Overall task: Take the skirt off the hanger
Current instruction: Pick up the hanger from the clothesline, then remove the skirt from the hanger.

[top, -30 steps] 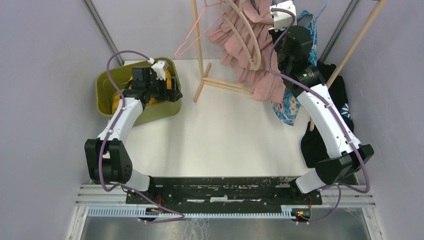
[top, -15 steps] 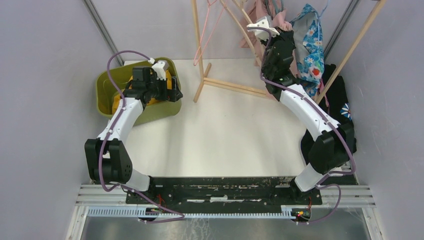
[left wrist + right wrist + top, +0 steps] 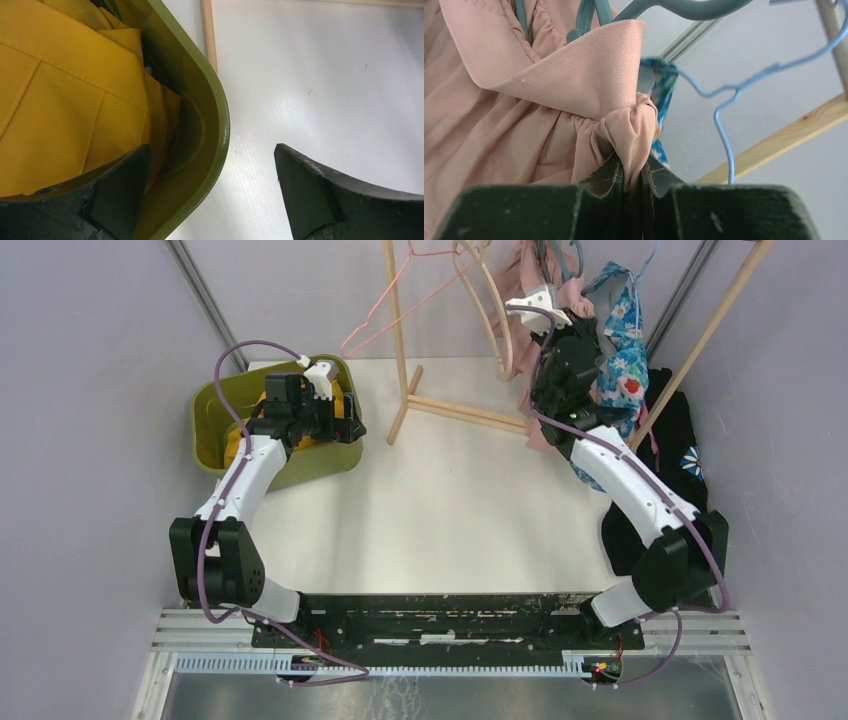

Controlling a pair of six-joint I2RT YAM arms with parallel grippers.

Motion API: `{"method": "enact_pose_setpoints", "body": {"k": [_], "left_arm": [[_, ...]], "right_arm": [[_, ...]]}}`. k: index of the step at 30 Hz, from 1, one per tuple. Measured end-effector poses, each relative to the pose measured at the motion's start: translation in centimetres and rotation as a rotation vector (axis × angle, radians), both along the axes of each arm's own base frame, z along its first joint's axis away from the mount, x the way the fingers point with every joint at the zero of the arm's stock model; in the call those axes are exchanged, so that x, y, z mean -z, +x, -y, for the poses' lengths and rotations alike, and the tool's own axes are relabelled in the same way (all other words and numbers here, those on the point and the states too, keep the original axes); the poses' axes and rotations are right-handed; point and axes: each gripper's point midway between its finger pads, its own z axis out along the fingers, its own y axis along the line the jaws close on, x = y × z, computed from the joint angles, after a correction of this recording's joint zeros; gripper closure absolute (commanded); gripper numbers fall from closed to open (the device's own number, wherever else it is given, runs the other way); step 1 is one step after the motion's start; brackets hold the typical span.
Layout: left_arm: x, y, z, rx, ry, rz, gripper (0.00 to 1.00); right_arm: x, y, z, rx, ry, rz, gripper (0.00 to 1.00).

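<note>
The pink skirt (image 3: 524, 115) is up at the far right of the bench (image 3: 440, 510), draped from the teal hanger (image 3: 684, 7) on the wooden rack (image 3: 400, 330). Its waistband is folded over towards my wrist camera, and just below that band the cloth gathers into a small bunch. My right end effector (image 3: 631, 175) sits directly under the bunch with its fingers pressed together on it, pinching fabric only; the hanger is above the grip and not touched.

I judge this as the pull-off step: the grasp is made, but the waistband looks to be on the hanger, so the skirt is not yet free. The next move calls for drawing the cloth down and away from the rack, along the hanger's arm, so the band slides off rather than dragging the hanger with it. A blue wire hanger (image 3: 724, 105) and a floral garment (image 3: 620, 330) hang just beside it and could snag.

My left end effector (image 3: 207, 150) is well apart from all this, spread wide over the rim of the green bin (image 3: 220, 125) holding a yellow garment (image 3: 60, 100).
</note>
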Motion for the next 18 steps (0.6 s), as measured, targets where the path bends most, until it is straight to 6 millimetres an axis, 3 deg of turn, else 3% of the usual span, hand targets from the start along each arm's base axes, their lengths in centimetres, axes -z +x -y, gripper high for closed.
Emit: {"method": "enact_pose_setpoints", "body": {"k": [4,10,14,18], "left_arm": [[0.0,0.0,0.0,0.0,0.001,0.0,0.01],[0.0,-0.1,0.3,0.01,-0.002,-0.001,0.01],[-0.6,-0.7,1.5,0.053,-0.023,0.007,0.01],[-2.6,-1.9,3.6,0.127,-0.054,0.053,0.01]], "right_arm": [[1.9,-2.8,0.8,-0.021,0.056,-0.064,0.99],[2.7,-7.8,1.9,-0.077,0.164,-0.118,0.99],[2.6,-11.5,1.9,-0.155,0.258,-0.149,0.99],[3.6,-14.3,1.1,-0.222,0.317,-0.199,0.99]]}}
